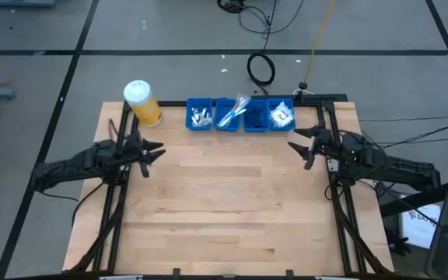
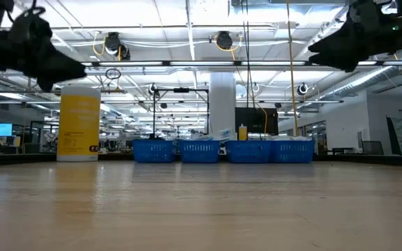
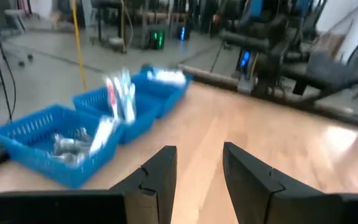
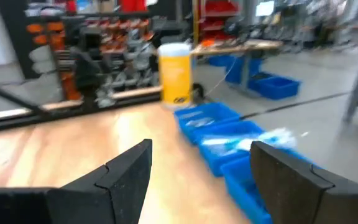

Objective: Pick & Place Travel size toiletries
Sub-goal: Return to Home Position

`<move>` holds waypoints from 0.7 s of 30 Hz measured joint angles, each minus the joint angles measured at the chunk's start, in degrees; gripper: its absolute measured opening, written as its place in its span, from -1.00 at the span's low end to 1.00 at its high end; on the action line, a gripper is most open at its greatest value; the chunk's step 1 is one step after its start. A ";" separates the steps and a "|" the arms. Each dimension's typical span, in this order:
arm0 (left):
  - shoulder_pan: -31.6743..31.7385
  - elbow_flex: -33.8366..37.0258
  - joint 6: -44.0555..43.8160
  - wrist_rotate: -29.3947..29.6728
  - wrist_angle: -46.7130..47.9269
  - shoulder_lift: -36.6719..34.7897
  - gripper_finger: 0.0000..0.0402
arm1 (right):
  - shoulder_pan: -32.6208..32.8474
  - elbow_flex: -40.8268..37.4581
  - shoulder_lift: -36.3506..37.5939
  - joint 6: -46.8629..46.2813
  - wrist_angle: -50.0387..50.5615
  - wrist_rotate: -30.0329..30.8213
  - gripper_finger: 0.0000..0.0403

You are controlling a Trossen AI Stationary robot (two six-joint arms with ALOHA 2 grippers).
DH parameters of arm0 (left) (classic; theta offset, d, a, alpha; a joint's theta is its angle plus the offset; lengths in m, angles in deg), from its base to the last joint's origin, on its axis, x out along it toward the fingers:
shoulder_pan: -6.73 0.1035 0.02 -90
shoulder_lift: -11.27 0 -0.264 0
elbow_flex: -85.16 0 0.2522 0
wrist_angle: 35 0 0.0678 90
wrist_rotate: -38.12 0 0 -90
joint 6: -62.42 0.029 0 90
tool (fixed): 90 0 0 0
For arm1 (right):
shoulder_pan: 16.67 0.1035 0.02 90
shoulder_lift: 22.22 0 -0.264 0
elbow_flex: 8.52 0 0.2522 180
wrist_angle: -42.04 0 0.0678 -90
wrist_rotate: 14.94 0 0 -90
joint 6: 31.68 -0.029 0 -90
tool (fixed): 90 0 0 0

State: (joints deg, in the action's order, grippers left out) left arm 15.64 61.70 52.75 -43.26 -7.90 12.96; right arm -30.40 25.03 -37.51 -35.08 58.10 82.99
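Observation:
The toiletries lie in a row of blue baskets (image 1: pixel 240 115) at the table's far edge. From left to right these hold silver-white tubes (image 1: pixel 201 118), blue-white toothbrushes (image 1: pixel 233 111), dark razors (image 1: pixel 255 117) and white packets (image 1: pixel 282 115). In the left wrist view the tubes (image 3: pixel 67 144) and the toothbrushes (image 3: pixel 122 96) show. My left gripper (image 1: pixel 152 152) hovers open above the table's left side, nearer than the baskets. My right gripper (image 1: pixel 298 144) hovers open above the right side, close to the packet basket. Both are empty and high above the wood (image 2: pixel 79 70) (image 2: pixel 316 50).
A yellow jar with a white cap (image 1: pixel 141 103) stands at the far left, beside the basket row. Bare wooden tabletop (image 1: pixel 224 194) stretches between the arms and toward the near edge. Black frame rails (image 1: pixel 341 210) run along both table sides.

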 joint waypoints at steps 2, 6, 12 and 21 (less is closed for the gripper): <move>-0.06 1.73 0.16 0.48 -3.09 -0.22 -0.37 | 0.03 0.00 1.23 -0.70 2.94 -2.33 0.27; -0.01 6.14 0.37 1.30 -10.13 -0.21 -0.37 | 0.12 -0.87 3.94 -2.80 4.49 -7.97 0.27; -0.01 8.74 0.62 1.66 -15.55 -0.08 -0.37 | 0.79 -5.64 8.79 -3.56 0.82 -12.68 0.27; -0.03 8.74 4.77 1.77 -15.35 0.18 -0.37 | 1.10 -9.84 14.32 -3.47 0.75 -17.23 0.27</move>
State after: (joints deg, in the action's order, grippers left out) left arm 15.61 70.44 57.51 -41.49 -23.25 13.15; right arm -29.30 15.20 -23.19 -38.55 58.85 65.76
